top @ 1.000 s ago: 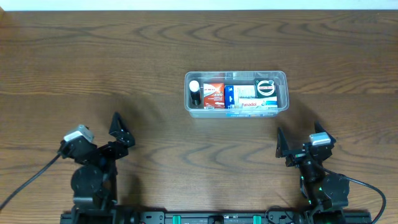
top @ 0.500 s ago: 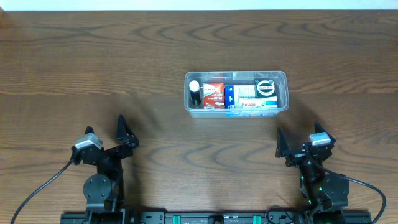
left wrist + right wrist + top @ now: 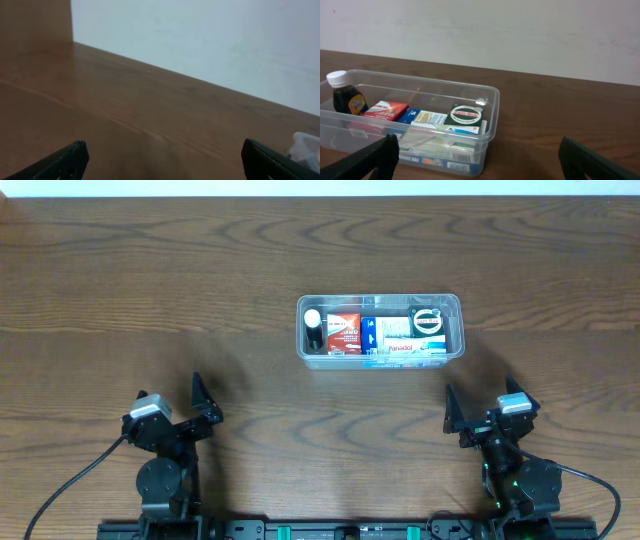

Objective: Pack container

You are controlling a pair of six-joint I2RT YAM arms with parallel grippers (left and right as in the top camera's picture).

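Note:
The container (image 3: 459, 328) is a clear plastic tub at the table's middle right, and it is packed. Inside stand a dark bottle with a white cap (image 3: 313, 328), a red box (image 3: 343, 330), blue and white cartons (image 3: 400, 342) and a square green box with a round logo. My left gripper (image 3: 170, 402) hangs open and empty near the front left, far from the tub. My right gripper (image 3: 482, 405) is open and empty, just in front of the tub's right end. The right wrist view shows the container (image 3: 435, 84), bottle (image 3: 344, 95) and green box beyond my open right gripper (image 3: 477, 150).
The wooden table (image 3: 150, 280) runs to a pale wall at the back. In the left wrist view my left gripper (image 3: 162, 155) faces bare wood, with a corner of the container (image 3: 305, 145) at the right edge. Cables trail from both wrists towards the front edge.
My left arm has shifted a little to the right and swung round, still open. The right arm and the container have not moved.

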